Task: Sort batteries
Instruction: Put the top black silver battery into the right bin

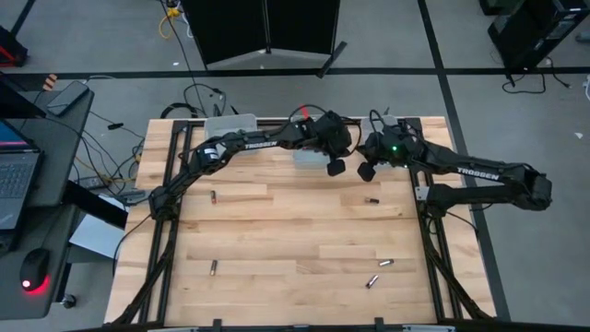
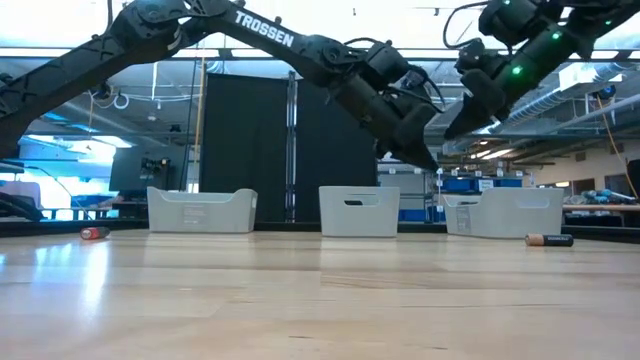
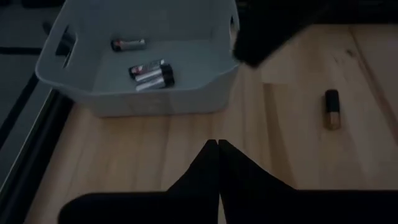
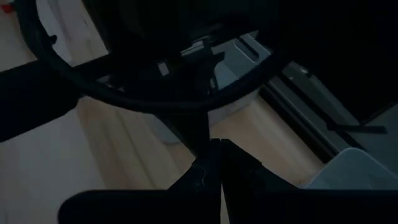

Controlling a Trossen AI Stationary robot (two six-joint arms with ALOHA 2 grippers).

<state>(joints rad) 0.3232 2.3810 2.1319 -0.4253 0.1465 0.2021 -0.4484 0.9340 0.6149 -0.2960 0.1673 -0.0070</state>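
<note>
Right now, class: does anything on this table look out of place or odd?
Nothing is damaged or spilled. Loose batteries lie scattered on the table: one at the left, one near the right arm, three toward the front. A middle bin holds a few already. Both grippers, left gripper and right gripper, hover shut and empty.

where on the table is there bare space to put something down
The middle of the table, between the battery at left and the battery at right, is bare. The far edge is crowded: bins, left gripper, right gripper.
</note>
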